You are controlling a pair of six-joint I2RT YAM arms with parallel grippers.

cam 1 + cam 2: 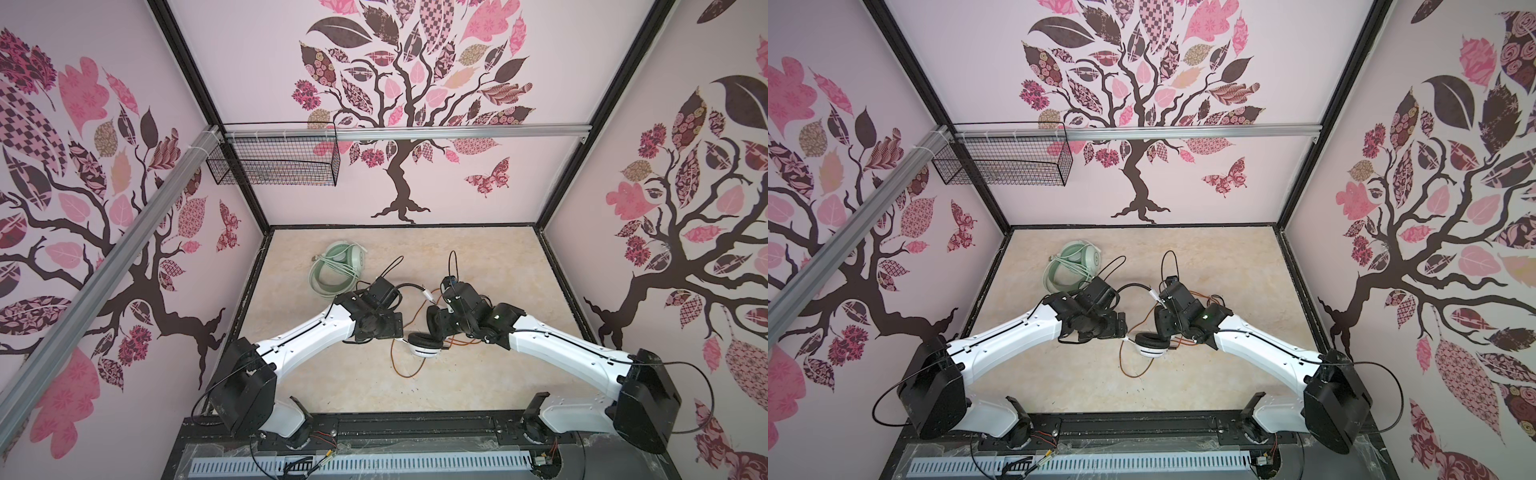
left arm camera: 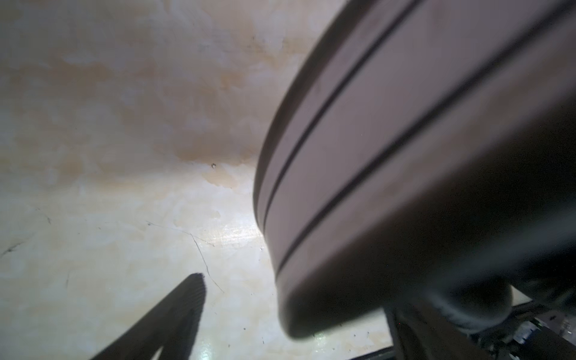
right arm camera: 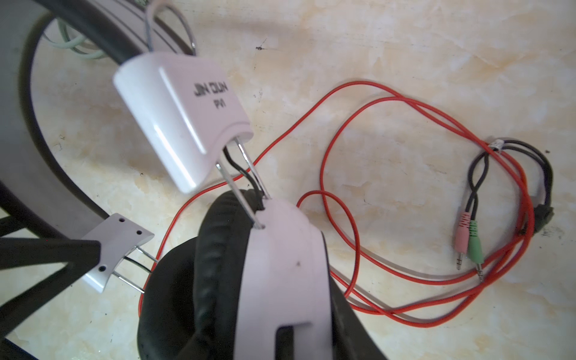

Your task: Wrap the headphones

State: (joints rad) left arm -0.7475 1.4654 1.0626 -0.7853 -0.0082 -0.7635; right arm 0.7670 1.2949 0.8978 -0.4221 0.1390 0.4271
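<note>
Top views both: mint pair [image 1: 337, 270] back left, looks wound; left gripper [image 1: 405, 334] spread wide, empty, at centre. Red cord [image 1: 393, 361] trails loose toward near edge, closest to left gripper. White pair [image 1: 424, 351] sits between grippers, right gripper [image 1: 436, 322] seemingly clamped on it.

Robot lab cell: 2 arms [image 1: 303, 328], decal-covered walls [image 1: 257, 83], aluminium rail [image 1: 457, 134].
</note>
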